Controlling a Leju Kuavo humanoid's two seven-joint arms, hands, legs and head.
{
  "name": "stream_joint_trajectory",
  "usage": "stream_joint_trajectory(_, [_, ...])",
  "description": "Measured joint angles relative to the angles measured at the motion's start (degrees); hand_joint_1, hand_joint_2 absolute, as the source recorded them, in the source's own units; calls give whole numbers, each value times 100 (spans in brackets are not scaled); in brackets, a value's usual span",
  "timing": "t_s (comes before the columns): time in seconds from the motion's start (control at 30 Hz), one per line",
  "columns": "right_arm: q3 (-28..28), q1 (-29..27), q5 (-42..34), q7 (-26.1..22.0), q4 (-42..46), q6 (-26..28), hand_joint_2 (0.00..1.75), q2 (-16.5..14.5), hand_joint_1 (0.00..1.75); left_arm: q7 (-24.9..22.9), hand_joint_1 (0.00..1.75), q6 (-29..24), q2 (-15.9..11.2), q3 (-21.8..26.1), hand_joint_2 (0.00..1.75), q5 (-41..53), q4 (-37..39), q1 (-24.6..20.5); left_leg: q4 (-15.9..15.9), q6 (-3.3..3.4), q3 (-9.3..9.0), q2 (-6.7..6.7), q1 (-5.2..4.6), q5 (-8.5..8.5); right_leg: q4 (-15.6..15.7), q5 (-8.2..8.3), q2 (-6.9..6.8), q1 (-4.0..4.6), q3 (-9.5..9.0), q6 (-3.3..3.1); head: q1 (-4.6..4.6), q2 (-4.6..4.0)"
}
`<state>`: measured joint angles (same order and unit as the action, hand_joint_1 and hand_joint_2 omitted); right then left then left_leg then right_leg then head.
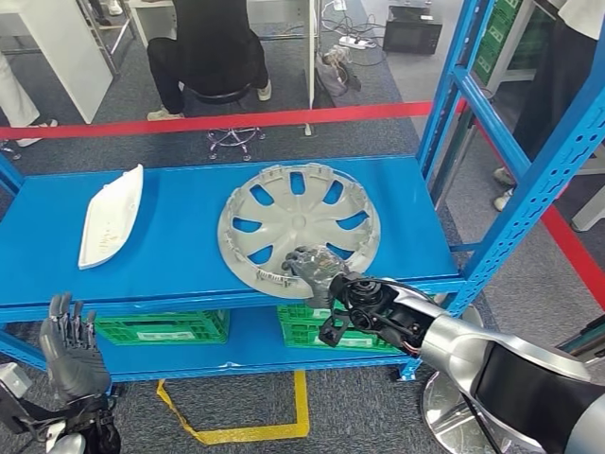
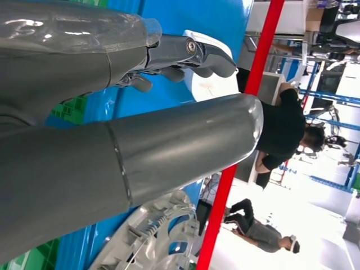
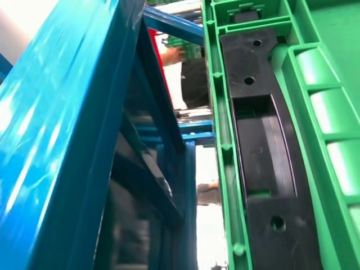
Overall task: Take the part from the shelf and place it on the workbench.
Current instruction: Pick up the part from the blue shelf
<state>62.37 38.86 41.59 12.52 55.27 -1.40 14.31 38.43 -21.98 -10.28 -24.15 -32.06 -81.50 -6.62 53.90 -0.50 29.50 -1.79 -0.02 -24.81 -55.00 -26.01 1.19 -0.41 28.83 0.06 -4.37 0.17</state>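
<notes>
Nearest, at seven o'clock in the head view, the left hand (image 1: 69,350) hangs below the shelf edge, fingers spread, holding nothing. At five o'clock the right hand (image 1: 314,270) grips the near rim of the hubcap (image 1: 298,227), which lies flat, round with no long axis, overhanging the blue shelf's (image 1: 179,236) front edge. Bare blue lies leftward to a white part (image 1: 111,216) at nine o'clock. Green crates (image 1: 164,327) sit beneath; a seated person (image 1: 207,47) beyond.

Glossy blue painted-metal shelf (image 1: 179,246); a matt silver-grey plastic hubcap (image 1: 300,222) (ribbed underneath); a smooth white plastic cover (image 1: 111,216); shiny green plastic crates (image 1: 164,326); rough grey carpet (image 1: 356,407).
</notes>
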Motion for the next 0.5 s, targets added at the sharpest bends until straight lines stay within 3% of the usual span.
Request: stream_joint_trajectory(0.5, [-128, 31, -590, 323, 876, -246, 175, 149, 175, 45, 0, -50, -12, -1, 0, -30, 0, 66, 4, 1, 133, -3, 0, 18, -7, 19, 0, 0, 127, -3, -1, 0])
